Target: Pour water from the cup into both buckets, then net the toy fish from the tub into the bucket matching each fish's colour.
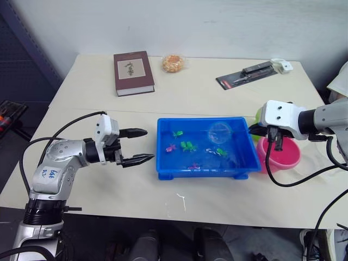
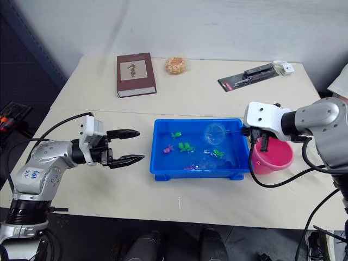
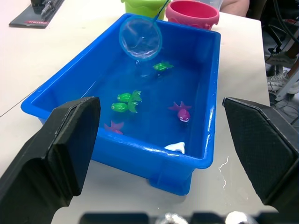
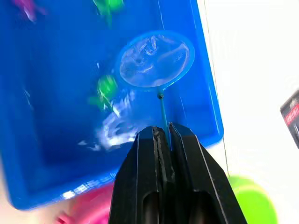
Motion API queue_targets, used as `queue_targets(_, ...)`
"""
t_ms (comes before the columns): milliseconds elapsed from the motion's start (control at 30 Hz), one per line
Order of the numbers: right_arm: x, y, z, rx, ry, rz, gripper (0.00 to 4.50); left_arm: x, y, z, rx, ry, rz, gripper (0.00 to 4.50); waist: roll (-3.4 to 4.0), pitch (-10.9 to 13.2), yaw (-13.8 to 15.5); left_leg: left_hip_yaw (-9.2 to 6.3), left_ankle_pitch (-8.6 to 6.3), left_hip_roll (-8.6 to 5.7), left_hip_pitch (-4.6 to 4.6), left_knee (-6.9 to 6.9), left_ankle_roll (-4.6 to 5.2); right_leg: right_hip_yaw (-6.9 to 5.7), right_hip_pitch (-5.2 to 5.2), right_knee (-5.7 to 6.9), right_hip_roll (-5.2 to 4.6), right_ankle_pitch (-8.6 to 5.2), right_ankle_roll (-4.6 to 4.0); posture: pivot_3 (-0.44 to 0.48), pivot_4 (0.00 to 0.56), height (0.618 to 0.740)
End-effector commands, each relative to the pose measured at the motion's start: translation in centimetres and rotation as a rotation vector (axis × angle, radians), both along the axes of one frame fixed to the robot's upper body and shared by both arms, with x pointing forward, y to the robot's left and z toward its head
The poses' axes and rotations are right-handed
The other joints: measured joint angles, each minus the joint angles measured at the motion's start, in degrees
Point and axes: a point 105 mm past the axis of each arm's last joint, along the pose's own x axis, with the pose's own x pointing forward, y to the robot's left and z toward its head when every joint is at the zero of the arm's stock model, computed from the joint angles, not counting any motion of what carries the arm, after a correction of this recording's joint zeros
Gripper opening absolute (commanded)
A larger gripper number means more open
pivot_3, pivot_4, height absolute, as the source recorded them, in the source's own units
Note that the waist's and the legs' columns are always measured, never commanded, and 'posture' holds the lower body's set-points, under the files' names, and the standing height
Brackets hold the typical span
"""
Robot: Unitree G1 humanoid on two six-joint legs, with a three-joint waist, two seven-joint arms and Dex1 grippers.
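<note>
The net (image 4: 155, 59) is being held by its thin handle between the closed fingers of the right gripper (image 4: 162, 134), with the light blue hoop reaching out ahead of the fingertips and hanging above the water of the tub (image 1: 163, 163). A green fish (image 4: 107, 87) is lying in the water just beside and below the hoop. More toy fish, green (image 3: 126, 102) and pink-magenta (image 3: 181, 112), are being seen scattered farther from this gripper, toward the tub's middle and its far end. The pink bucket (image 1: 284, 159) is standing directly under the right gripper, just beside the tub's end, and the lime green bucket (image 3: 145, 6) is standing next to it, on the side away from the robot.

The left gripper (image 1: 140, 145) is being kept wide open and empty, its two black fingers (image 1: 134, 132) pointing at the opposite end of the tub, just short of the rim and not touching it.
</note>
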Motion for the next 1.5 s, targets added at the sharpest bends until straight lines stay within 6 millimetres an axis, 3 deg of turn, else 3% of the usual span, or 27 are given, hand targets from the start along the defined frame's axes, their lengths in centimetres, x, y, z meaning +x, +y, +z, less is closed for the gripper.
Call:
queue_targets(33, -0.4, 0.6, -0.6, -0.018, 0.002, 0.020, 0.00, -0.4, -0.2, 1.1, -0.015, -0.037, -0.023, 4.49, 0.00, 0.00, -0.08, 0.00, 0.00, 0.00, 0.00, 0.00, 0.00, 0.01, -0.01, 0.01, -0.01, 0.00, 0.00, 0.000, 0.150, 0.738)
queue_targets(367, 0.1, -0.4, -4.2, -0.187, 0.019, 0.073, 0.00, -0.3, -0.3, 1.5, -0.019, -0.040, -0.029, 4.49, 0.00, 0.00, -0.14, 0.08, 0.00, -0.03, -0.07, 0.04, 0.00, 0.07, -0.14, 0.09, -0.01, 0.00, 0.00, 0.000, 0.150, 0.738)
queue_targets(500, -0.5, 1.7, -5.0, -0.072, 0.089, 0.138, 0.00, -0.4, -0.4, 1.4, -0.018, -0.037, -0.037, 4.49, 0.00, 0.00, -0.26, 0.06, 0.01, -0.01, -0.08, 0.08, -0.01, 0.06, -0.14, 0.13, 0.01, 0.00, 0.00, 0.000, 0.150, 0.738)
queue_targets(767, -0.8, 2.5, -5.4, -0.044, 0.175, 0.165, 0.00, -0.2, -0.4, 1.6, -0.009, -0.044, -0.049, 4.49, 0.00, 0.00, -0.08, 0.06, 0.01, -0.02, -0.10, 0.14, -0.02, 0.06, -0.15, 0.17, 0.00, 0.00, 0.00, 0.000, 0.150, 0.738)
queue_targets(1033, -0.9, 2.0, -4.2, 0.057, 0.296, 0.101, 0.00, -0.3, -0.3, 1.6, -0.010, -0.047, -0.043, 4.49, 0.00, 0.00, -0.16, 0.05, 0.01, -0.02, -0.11, 0.16, -0.02, 0.06, -0.15, 0.17, 0.00, 0.00, 0.00, 0.000, 0.150, 0.738)
queue_targets(1133, -0.6, 2.3, -3.6, 0.213, 0.363, 0.041, 0.00, -0.3, -0.3, 1.5, -0.009, -0.048, -0.039, 4.49, 0.00, 0.00, -0.16, 0.04, 0.01, -0.01, -0.11, 0.16, -0.02, 0.06, -0.15, 0.18, 0.00, 0.00, 0.00, 0.000, 0.150, 0.738)
queue_targets(1267, -0.9, 0.3, -3.3, 0.244, 0.397, -0.034, 0.00, -0.2, -0.2, 1.7, -0.011, -0.058, -0.032, 4.49, 0.00, 0.00, 0.00, 0.03, 0.01, -0.02, -0.12, 0.18, -0.02, 0.06, -0.15, 0.19, -0.01, 0.00, 0.00, 0.000, 0.150, 0.738)
queue_targets(1400, -1.1, -0.2, -1.8, 0.357, 0.401, -0.069, 0.00, -0.5, -0.2, 1.7, -0.009, -0.054, -0.051, 4.49, 0.00, 0.00, -0.03, 0.01, 0.00, -0.04, -0.17, 0.20, -0.01, 0.04, -0.15, 0.17, -0.03, 0.00, 0.00, 0.000, 0.150, 0.738)
queue_targets(1500, -0.8, -0.7, -0.2, 0.540, 0.343, -0.108, 0.00, -0.8, -0.2, 1.7, 0.005, -0.052, -0.087, 4.49, 0.00, 0.00, -0.08, 0.00, 0.00, -0.01, -0.17, 0.20, -0.02, 0.03, -0.17, 0.19, -0.01, 0.00, 0.00, 0.000, 0.150, 0.738)
